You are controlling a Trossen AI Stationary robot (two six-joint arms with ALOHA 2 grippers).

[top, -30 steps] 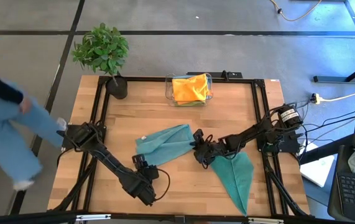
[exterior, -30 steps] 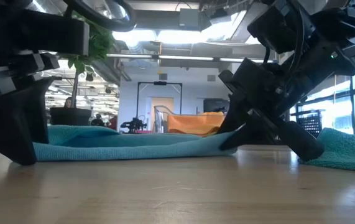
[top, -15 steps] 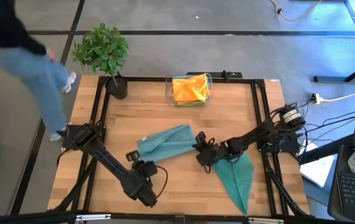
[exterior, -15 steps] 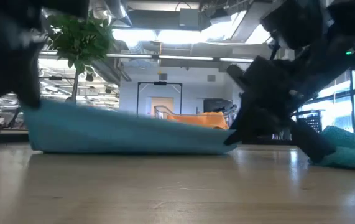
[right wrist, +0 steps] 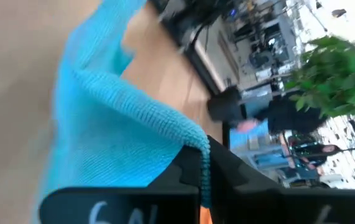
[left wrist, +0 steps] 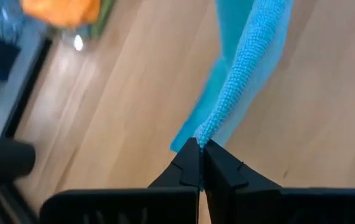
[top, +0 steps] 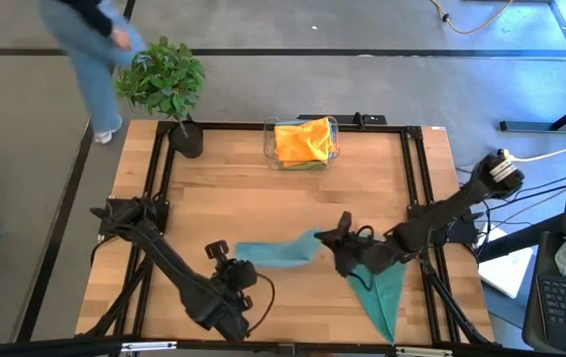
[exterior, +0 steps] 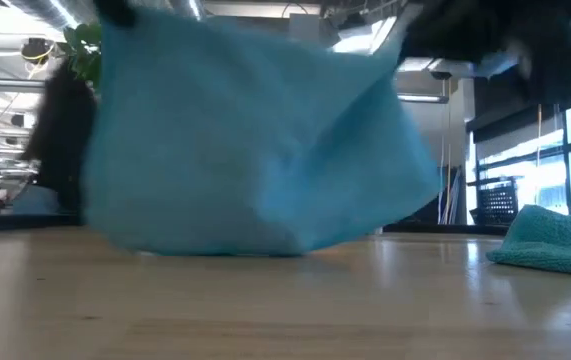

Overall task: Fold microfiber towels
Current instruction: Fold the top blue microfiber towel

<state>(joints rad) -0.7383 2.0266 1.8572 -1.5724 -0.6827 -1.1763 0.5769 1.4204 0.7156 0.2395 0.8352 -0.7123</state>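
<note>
A teal microfiber towel [top: 275,252] hangs stretched between my two grippers over the near middle of the table. In the low view the towel [exterior: 255,140] fills the picture, its lower edge close to the wood. My left gripper [top: 223,258] is shut on its left end and my right gripper [top: 336,239] on its right end. A second teal towel [top: 382,288] lies folded flat on the table at the near right. An orange towel [top: 302,139] sits in a clear bin at the far edge. My left gripper pinches the towel's left corner [left wrist: 203,135] between its two shut fingers, slanting down at it. The cloth runs away from the fingertips as a narrow fold, lifted off the wood. My right gripper pinches the towel's right corner [right wrist: 189,138] between its shut fingers, nearly level, coming from the table's right. The cloth hangs below and spreads away from the fingertips.
The clear bin [top: 334,151] stands at the far middle and a potted plant [top: 164,79] at the far left corner. A person [top: 89,45] walks on the floor beyond the far left corner. Bare wood lies left of the towel and between it and the bin.
Both grippers have risen, each with one end of the towel. The towel lay flat on the table; now it is lifted and hangs between them, nearer the table's near edge. The person has walked from the table's left side toward its far left corner.
</note>
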